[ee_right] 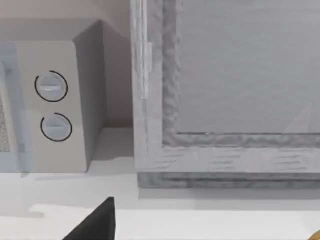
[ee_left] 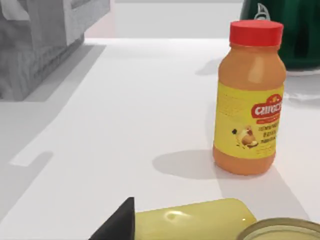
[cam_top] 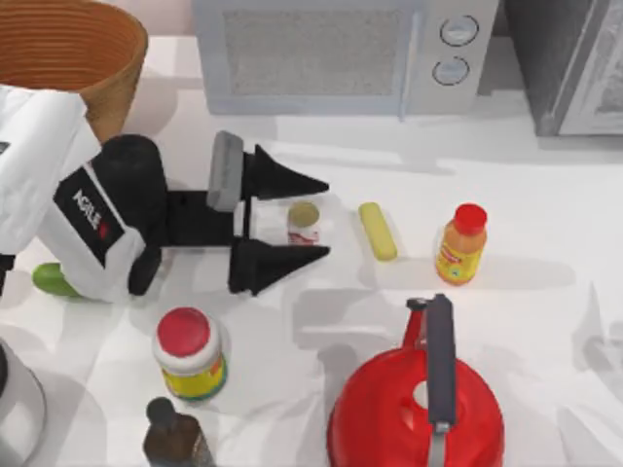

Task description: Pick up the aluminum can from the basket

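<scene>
My left pincer [cam_top: 316,220] is spread wide around the can [cam_top: 304,223], which stands on the worktop [cam_top: 506,185] well away from the basket [cam_top: 68,49], not in it. A yellow bar [cam_top: 378,231] lies just beyond the can, an orange bottle [cam_top: 461,244] farther on.

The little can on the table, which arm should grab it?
Left, probably. The left gripper is open, with its fingers on either side of the aluminum can, which stands on the table, not in the basket.

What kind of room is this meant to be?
Most likely a kitchen counter in a simulation: a microwave stands at the back, a red kettle sits in front, and food items like an orange bottle stand on the white table.
</scene>
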{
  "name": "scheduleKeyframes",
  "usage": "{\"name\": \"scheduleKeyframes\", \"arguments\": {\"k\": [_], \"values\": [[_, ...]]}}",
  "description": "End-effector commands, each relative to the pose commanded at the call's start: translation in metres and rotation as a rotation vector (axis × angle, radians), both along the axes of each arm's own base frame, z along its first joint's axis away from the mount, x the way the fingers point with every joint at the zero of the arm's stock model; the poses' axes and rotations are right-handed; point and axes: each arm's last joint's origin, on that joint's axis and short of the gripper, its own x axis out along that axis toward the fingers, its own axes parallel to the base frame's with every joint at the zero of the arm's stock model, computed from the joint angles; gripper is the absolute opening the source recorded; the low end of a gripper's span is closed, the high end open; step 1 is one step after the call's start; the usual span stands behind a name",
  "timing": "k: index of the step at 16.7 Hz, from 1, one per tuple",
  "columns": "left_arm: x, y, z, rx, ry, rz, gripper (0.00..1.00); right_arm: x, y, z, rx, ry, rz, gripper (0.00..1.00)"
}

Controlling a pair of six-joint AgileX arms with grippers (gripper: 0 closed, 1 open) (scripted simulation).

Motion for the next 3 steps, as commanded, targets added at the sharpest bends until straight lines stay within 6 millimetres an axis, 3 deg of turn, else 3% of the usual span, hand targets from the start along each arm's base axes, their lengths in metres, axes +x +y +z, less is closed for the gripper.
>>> {"name": "scheduleKeyframes", "arguments": {"k": [3], "values": [[0.0, 0.0, 0.0, 0.0, 0.0, 0.0, 1.0, 0.0, 0.0, 0.0, 0.0, 0.0, 0.0, 1.0]]}}
